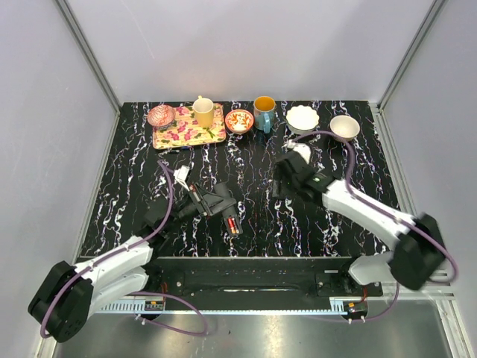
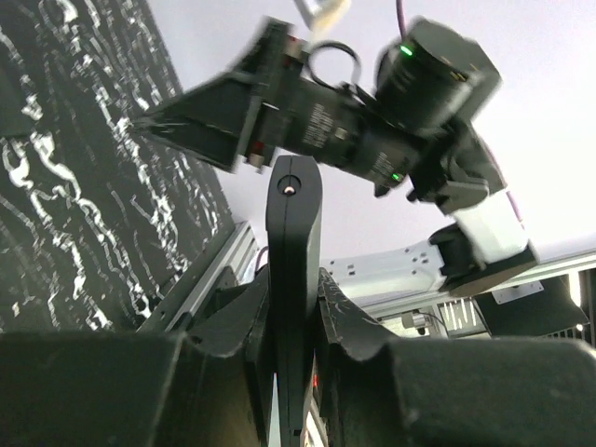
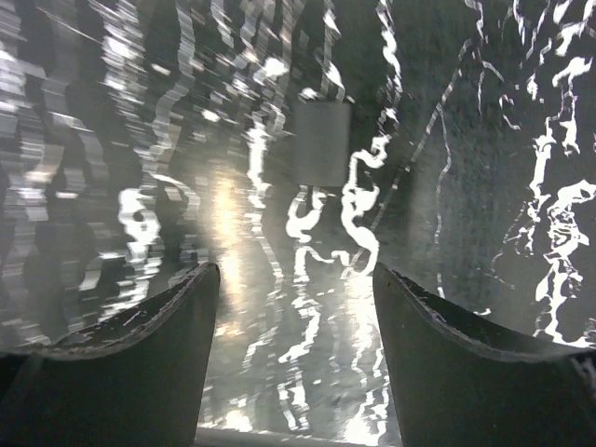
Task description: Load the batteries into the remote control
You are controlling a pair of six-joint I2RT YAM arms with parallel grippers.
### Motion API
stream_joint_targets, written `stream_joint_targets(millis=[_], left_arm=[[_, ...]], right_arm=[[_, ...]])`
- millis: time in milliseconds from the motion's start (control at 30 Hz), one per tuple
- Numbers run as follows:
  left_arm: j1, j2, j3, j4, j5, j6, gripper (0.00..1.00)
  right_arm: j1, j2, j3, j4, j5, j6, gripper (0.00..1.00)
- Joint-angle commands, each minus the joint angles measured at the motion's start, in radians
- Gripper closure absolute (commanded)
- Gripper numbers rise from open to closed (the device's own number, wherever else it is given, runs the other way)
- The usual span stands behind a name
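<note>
The left end effector is clamped on the remote control, and its own fingers hide the bar's lower end. From above, the remote lies just toward 7 o'clock of the worktop centre. The reddish streaks on it are too small to identify. The right end effector has its fingers apart with nothing between them. A grey rectangle at its 12 o'clock is too blurred to name. Along the 12 o'clock edge, well apart from both arms, stand a floral tray carrying a pink bowl and a yellow cup, and beside it a red bowl, a blue mug and two white bowls.
</note>
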Motion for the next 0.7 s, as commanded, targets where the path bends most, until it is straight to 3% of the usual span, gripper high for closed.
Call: stream_joint_targets(millis=[0, 367, 667], left_arm=[[0.008, -0.025, -0.052, 0.033, -0.010, 0.016, 1.00], [0.020, -0.115, -0.129, 0.032, -0.028, 0.009, 1.00], [0.029, -0.126, -0.145, 0.035, -0.011, 0.007, 1.00]], right_arm=[[-0.015, 0.178, 0.095, -0.063, 0.093, -0.092, 0.27], [-0.088, 0.473, 0.275, -0.055, -0.003, -0.178, 0.30], [-0.119, 0.545, 0.261, 0.006, -0.123, -0.214, 0.34]])
